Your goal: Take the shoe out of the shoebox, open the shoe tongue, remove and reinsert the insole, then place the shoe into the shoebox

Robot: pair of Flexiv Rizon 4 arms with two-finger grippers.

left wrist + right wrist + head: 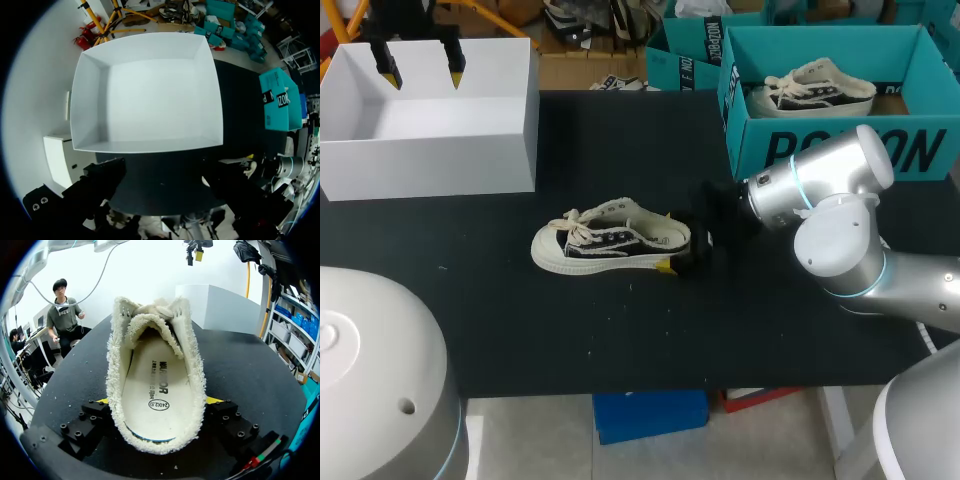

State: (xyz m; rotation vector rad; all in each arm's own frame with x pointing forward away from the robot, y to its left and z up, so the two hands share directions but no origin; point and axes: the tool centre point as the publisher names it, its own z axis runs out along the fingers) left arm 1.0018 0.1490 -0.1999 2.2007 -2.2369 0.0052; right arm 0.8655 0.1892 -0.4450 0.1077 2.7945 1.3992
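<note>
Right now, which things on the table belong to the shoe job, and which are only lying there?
For the job:
- shoe, gripped at the heel by the right gripper
- its insole
- white shoebox, empty, under the open left gripper

Lying about:
- teal box
- second shoe inside it
</note>
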